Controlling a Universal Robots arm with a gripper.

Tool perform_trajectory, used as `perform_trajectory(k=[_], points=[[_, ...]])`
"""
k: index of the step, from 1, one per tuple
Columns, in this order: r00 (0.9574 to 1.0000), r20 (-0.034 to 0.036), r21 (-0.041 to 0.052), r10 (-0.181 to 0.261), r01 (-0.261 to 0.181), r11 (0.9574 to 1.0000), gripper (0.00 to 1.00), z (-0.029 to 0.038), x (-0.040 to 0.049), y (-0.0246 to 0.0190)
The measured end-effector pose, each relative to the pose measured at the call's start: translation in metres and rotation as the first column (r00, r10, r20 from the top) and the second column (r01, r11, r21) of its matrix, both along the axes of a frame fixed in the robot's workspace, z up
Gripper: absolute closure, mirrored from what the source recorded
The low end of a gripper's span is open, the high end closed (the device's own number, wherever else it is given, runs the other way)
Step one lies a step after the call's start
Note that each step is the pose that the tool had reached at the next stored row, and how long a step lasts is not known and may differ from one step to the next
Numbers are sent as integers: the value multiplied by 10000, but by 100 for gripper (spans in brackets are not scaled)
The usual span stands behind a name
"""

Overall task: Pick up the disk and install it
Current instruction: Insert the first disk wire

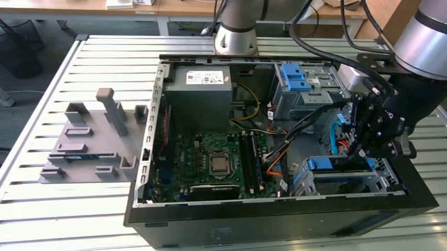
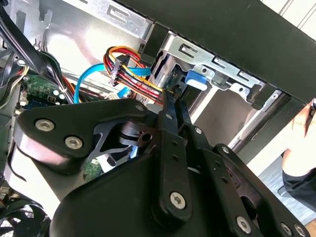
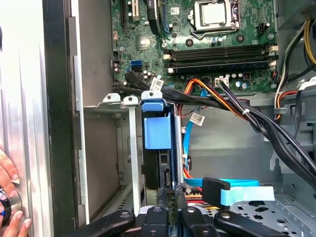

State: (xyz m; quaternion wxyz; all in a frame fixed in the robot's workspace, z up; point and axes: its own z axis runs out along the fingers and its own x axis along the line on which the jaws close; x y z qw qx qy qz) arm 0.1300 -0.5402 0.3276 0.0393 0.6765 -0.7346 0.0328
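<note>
The disk sits edge-on in the metal drive cage at the front corner of the open computer case, on the exterior view's right. Its blue carrier tab faces up out of the slot, and the tab also appears in the second wrist view. My black gripper hangs directly over that cage. In both wrist views its two thin fingers lie close together, the gripper nearly shut with its tips at the disk's dark end. The gripper points at the slot beside the blue tab.
Bundled power and data cables cross beside the cage. The motherboard and the grey power-supply box fill the case's other half. An upper cage carries a blue latch. A grey fixture stands on the table. A person's hand rests outside the case.
</note>
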Motion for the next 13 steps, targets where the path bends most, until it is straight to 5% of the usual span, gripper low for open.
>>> perform_trajectory(k=[13], points=[[10000, 0, 5, 1, -1, 10000, 76, 36, 2, -3]])
